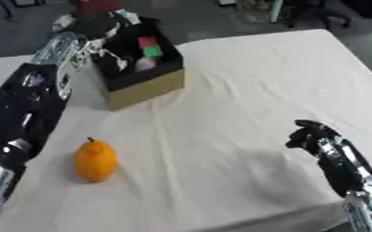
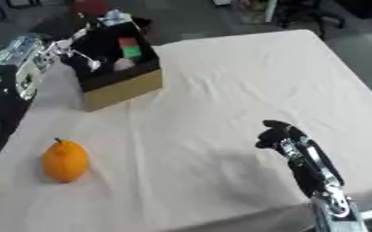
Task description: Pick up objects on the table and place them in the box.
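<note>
Held above the near right of the cloth, the robot's black and silver right hand (image 1: 310, 136) has its fingers curled in and grasps nothing, so it looks idle. Level with it on the near left sits 1 smooth orange fruit with a small dark stem (image 1: 95, 160), rounded and slightly pear-shaped, standing free on the pale, softly creased tablecloth (image 1: 245, 90) and well apart from both hands. Farther back on the left stands the cardboard box with tan outer walls and a dark inside (image 1: 145, 88), its flaps open; within it lie a small red and green block and a rounded pinkish thing. Over the box's left rim hangs the left hand (image 1: 102, 50) at the end of the long black arm; whether its fingers are spread or curled I cannot tell. By my reading, the step in hand is a drop into the box, and the fruit is the 1 thing left on the table. The next move likely calls for bringing a hand down to the fruit and closing round its curved, slippery skin
</note>
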{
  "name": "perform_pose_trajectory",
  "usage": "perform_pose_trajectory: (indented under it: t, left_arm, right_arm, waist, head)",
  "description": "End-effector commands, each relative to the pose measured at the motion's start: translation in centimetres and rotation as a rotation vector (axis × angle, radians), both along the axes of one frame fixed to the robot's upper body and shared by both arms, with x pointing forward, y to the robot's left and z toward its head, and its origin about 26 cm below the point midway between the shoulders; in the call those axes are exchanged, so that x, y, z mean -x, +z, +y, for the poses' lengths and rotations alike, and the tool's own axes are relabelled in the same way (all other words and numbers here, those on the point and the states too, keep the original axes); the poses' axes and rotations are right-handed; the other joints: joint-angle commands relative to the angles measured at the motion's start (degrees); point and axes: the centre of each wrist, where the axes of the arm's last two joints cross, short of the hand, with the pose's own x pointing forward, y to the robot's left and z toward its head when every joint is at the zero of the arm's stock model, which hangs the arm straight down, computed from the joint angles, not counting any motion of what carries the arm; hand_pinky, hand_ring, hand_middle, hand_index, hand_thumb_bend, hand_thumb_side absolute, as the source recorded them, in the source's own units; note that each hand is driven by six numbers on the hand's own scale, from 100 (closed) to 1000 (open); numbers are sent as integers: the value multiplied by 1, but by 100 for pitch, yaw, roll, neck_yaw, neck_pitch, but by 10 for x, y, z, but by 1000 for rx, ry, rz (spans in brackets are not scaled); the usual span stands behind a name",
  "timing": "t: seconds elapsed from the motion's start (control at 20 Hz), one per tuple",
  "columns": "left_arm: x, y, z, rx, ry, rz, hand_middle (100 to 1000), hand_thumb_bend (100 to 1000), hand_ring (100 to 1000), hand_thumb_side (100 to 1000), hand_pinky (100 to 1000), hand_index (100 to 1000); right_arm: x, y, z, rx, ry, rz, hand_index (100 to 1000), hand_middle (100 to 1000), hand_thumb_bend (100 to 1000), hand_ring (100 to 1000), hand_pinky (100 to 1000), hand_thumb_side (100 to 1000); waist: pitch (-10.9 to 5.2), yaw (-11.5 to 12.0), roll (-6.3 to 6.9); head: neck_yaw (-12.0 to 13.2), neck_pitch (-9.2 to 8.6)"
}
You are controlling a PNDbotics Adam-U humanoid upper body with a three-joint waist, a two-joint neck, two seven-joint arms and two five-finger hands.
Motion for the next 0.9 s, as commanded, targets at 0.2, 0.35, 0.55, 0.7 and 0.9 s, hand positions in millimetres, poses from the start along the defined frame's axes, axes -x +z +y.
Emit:
perform_pose_trajectory:
  t: [0.2, 0.35, 0.55, 0.7, 0.9]
  left_arm:
    - [10, 40, 40, 53, 66, -193, 804, 492, 737, 595, 804, 900]
    - [21, 49, 60, 53, 48, -249, 736, 479, 675, 531, 773, 850]
    - [45, 51, 102, 18, 26, -246, 691, 444, 641, 491, 764, 820]
    - [65, 50, 128, -37, -1, -196, 688, 424, 643, 479, 762, 811]
    - [88, 40, 155, -125, -32, -79, 712, 410, 664, 487, 773, 820]
  right_arm:
    - [-2, 7, -3, 9, 0, -22, 800, 585, 100, 605, 696, 720]
    - [-2, 6, -6, 13, -14, -19, 800, 585, 100, 605, 696, 721]
    - [-2, 7, -9, 20, -24, -22, 800, 585, 100, 604, 696, 720]
    - [-2, 9, -12, 25, -37, -27, 800, 585, 100, 604, 695, 720]
    - [-2, 10, -16, 32, -56, -29, 800, 585, 100, 603, 696, 722]
  waist:
    - [-129, 46, -18]
    - [-137, 149, 6]
    - [-130, 257, 35]
    - [-98, 330, 59]
    - [-72, 419, 95]
  head:
    - [-65, -43]
    - [-132, -30]
    - [-195, -41]
    - [-243, -79]
    - [-317, -92]
